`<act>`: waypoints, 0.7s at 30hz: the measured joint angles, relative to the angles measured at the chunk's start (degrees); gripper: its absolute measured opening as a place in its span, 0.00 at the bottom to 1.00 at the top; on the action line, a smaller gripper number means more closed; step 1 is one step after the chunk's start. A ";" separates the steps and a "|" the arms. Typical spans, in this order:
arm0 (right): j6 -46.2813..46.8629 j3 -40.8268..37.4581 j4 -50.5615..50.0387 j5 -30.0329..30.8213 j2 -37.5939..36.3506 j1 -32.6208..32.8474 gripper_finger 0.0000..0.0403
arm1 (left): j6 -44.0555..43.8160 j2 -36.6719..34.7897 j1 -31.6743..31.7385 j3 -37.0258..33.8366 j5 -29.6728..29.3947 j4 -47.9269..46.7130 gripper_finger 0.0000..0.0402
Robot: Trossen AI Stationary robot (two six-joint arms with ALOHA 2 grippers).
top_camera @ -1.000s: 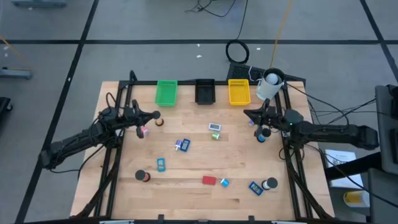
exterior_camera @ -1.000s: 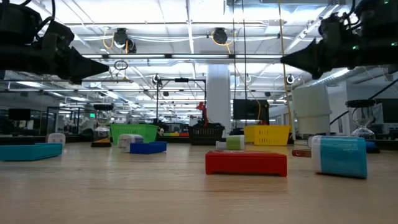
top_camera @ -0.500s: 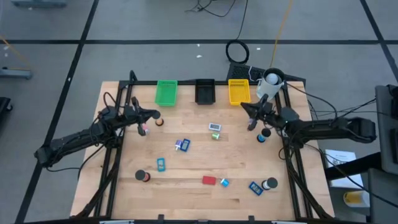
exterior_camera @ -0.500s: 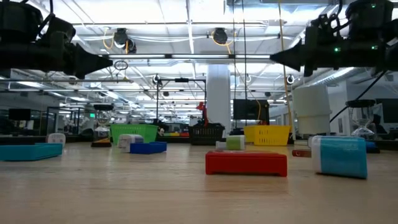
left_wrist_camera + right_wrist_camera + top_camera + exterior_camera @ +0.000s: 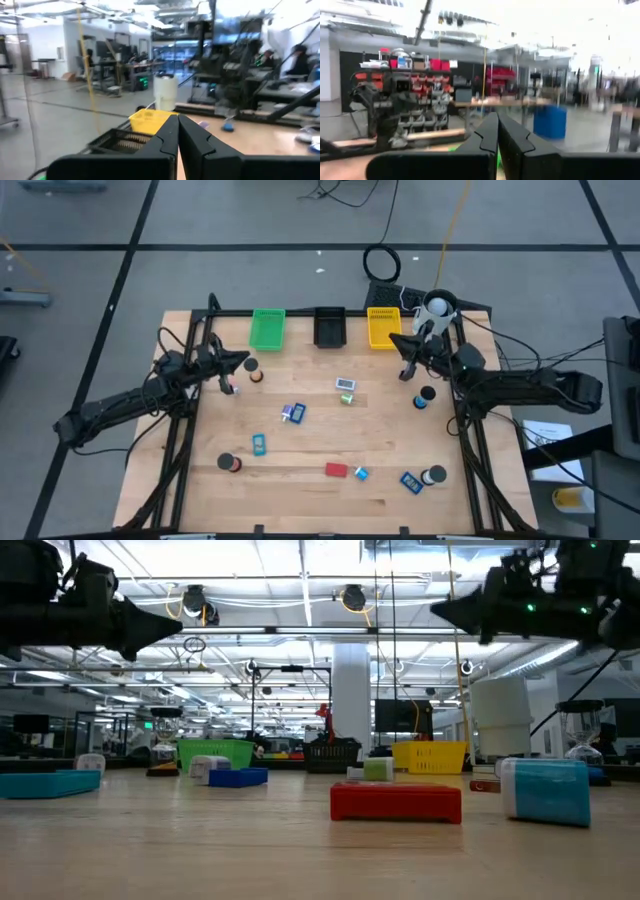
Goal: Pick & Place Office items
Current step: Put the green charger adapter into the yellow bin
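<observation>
The office items lie scattered flat over the tabletop [image 5: 310,490]: a red block [image 5: 336,470] near the front edge with its long axis running left to right, a small blue piece [image 5: 361,474] just beside it, a blue block [image 5: 258,445] and a dark roll [image 5: 231,464] toward the front left, another blue block [image 5: 410,481] touching a dark round cap [image 5: 436,476] near the front right corner, a blue-and-white piece [image 5: 293,412] and a green-and-white piece [image 5: 346,388] around the middle, and a dark roll [image 5: 427,396] by the right edge. The left gripper [image 5: 244,362] hangs raised over the back left part, its arm reaching in from the left edge, fingers [image 5: 172,137] pressed together and empty. The right gripper [image 5: 396,341] hovers near the back edge beside the yellow tray [image 5: 384,328], arm stretched in from the right, fingers [image 5: 492,132] likewise closed on nothing. Along the back edge stand a green tray [image 5: 267,328], a black tray [image 5: 329,326], and a white cup [image 5: 434,315] at the back right corner.
</observation>
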 joint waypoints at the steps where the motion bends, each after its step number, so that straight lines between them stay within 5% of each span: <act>1: -0.59 1.72 -0.03 0.02 1.01 0.00 0.00 | 1.31 0.57 0.06 0.01 -2.36 2.14 0.02; 3: 3.46 4.06 -2.74 -0.18 3.67 0.74 0.00 | 0.01 1.63 0.08 0.64 -4.22 3.91 0.02; 12: 9.66 6.25 -12.26 6.32 18.96 8.69 0.00 | -1.10 5.21 -2.11 0.55 5.81 -5.42 0.04; 21: 13.97 15.36 -38.59 7.50 20.41 16.68 0.09 | 1.59 7.61 -4.64 0.55 6.03 -6.39 0.01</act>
